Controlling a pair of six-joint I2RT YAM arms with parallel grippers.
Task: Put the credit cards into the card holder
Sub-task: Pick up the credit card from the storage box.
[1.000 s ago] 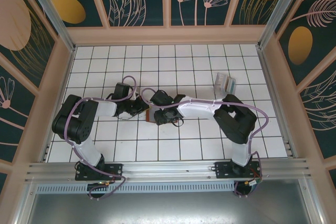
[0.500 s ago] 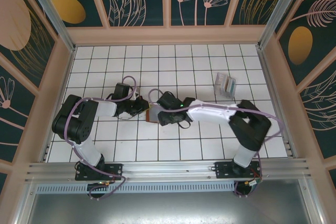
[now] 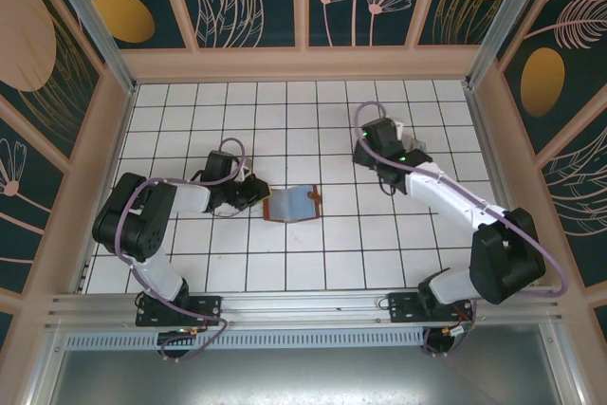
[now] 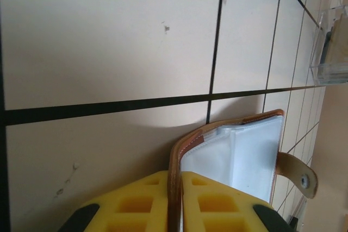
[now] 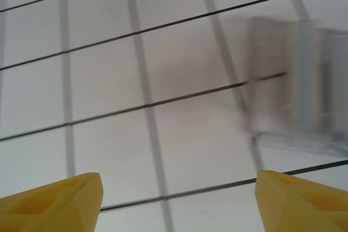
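The brown leather card holder point(image 3: 294, 204) lies open on the tiles at mid table, its snap tab point(image 4: 296, 171) hanging free. A whitish-blue flat face point(image 4: 244, 153) fills its inside. It looks like a credit card behind a clear pocket, though I cannot tell for certain. My left gripper point(image 3: 258, 194) is shut on the holder's left edge, and the leather fold point(image 4: 176, 188) is pinched between the yellow pads point(image 4: 138, 205). My right gripper point(image 3: 372, 139) is open at the back right, over bare tiles. Its yellow fingertips point(image 5: 60, 196) stand wide apart with nothing between them.
A translucent packet point(image 5: 293, 80), blurred, stands just right of and beyond the right gripper; it is also the clear packet point(image 4: 331, 47) at the far right of the left wrist view. Wooden walls point(image 3: 303, 64) ring the white tiled floor.
The right arm has left the card holder and swung to the back right, its jaws opening wider. The holder now lies uncovered. The left gripper has stayed on the holder's edge.
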